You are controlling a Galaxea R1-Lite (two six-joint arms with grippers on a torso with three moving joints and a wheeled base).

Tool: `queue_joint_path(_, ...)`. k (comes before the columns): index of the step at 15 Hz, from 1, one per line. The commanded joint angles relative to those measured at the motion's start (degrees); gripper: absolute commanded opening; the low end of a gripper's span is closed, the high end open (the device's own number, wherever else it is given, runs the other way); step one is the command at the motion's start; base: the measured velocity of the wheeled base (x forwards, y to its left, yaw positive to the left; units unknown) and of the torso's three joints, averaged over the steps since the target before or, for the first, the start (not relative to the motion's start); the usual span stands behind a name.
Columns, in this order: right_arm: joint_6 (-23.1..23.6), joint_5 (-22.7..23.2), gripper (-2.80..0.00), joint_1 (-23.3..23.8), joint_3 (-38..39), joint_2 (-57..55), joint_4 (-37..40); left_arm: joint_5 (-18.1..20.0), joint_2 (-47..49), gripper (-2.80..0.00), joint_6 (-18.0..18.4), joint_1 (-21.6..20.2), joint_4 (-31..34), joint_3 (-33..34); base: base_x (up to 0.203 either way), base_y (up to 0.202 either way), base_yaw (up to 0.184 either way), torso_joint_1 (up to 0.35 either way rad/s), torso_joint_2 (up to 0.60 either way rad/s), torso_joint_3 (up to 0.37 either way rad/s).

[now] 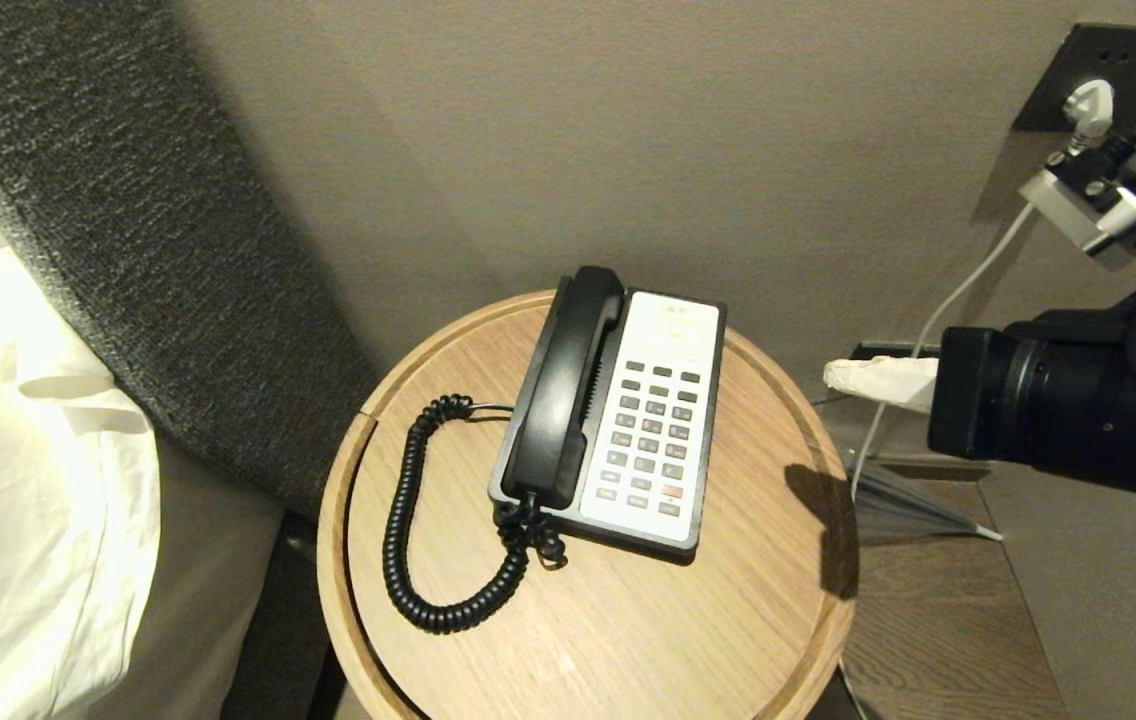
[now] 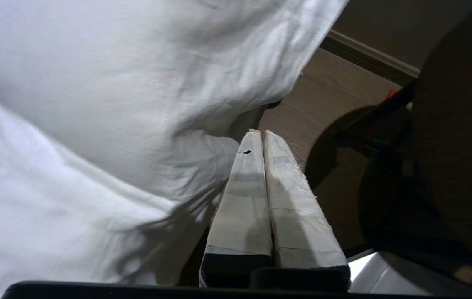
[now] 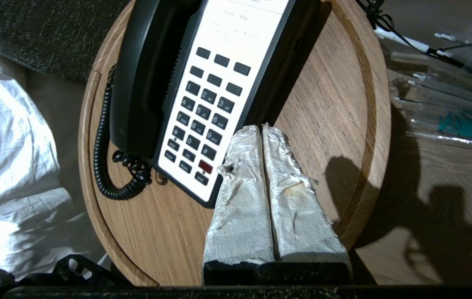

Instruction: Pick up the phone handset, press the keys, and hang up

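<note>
Scene: a black-and-white phone base is being shown on a round wooden bedside table, beside a bed with white bedding.

Handset: the phone handset is being seen lying in its cradle along the base's left side, with its long axis running from the table's near edge toward the wall; its coiled cord is looping out over the wood to the left.

Keys: the keys are being shown on the white faceplate, just beside the handset on its right, the red one near the front.

Right gripper: the right gripper is being held off the table's right edge, its taped fingers pressed together with nothing between them; the tips are being pointed toward the phone, with the keypad lying nearest and the handset beyond it.

Left gripper: the left gripper is being held low beside the bedding, out of the head view, fingers closed and empty.

Nearer arm: the right is being judged the closer of the two; the handset is not yet being lifted.

Coming move: a grasp across the handset's narrow middle is being judged likely, which calls for the fingers to be opened first.
</note>
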State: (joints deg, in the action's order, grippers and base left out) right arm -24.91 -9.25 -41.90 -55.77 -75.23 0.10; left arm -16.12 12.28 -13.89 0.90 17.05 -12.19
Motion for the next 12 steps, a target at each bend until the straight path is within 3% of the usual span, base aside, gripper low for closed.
queue_joint_path(1,-0.1,0.0,-2.80,0.0,0.4,1.0,0.0,2.6,-6.6,-2.80,4.4,-0.2,-3.8,4.9,0.000,0.000,0.000,0.000,0.00,0.000)
queue_joint_path(4,-0.1,0.5,-2.80,0.8,1.8,2.3,0.0,12.5,-12.7,-2.80,9.6,-0.4,-9.1,8.2,0.000,0.000,0.000,0.000,0.00,0.000)
queue_joint_path(5,-0.1,0.6,-2.80,1.1,2.2,2.6,-0.1,14.1,-12.3,-2.80,11.7,-0.4,-11.0,8.9,0.000,0.000,0.000,0.000,0.00,0.000)
queue_joint_path(8,-0.1,0.5,-2.80,1.2,2.3,2.9,0.0,14.8,-12.2,-2.80,13.6,-0.4,-12.4,10.0,0.000,0.000,0.000,0.000,0.00,0.000)
queue_joint_path(10,-0.1,0.5,-2.80,1.1,2.3,2.9,0.0,16.8,-12.2,-2.80,18.8,-0.4,-16.6,12.2,0.000,0.000,0.000,0.000,0.00,0.000)
queue_joint_path(12,-0.1,0.6,-2.80,1.2,2.2,2.9,0.0,17.8,-12.3,-2.80,19.3,-0.4,-16.7,12.4,0.000,0.000,0.000,0.000,0.00,0.000)
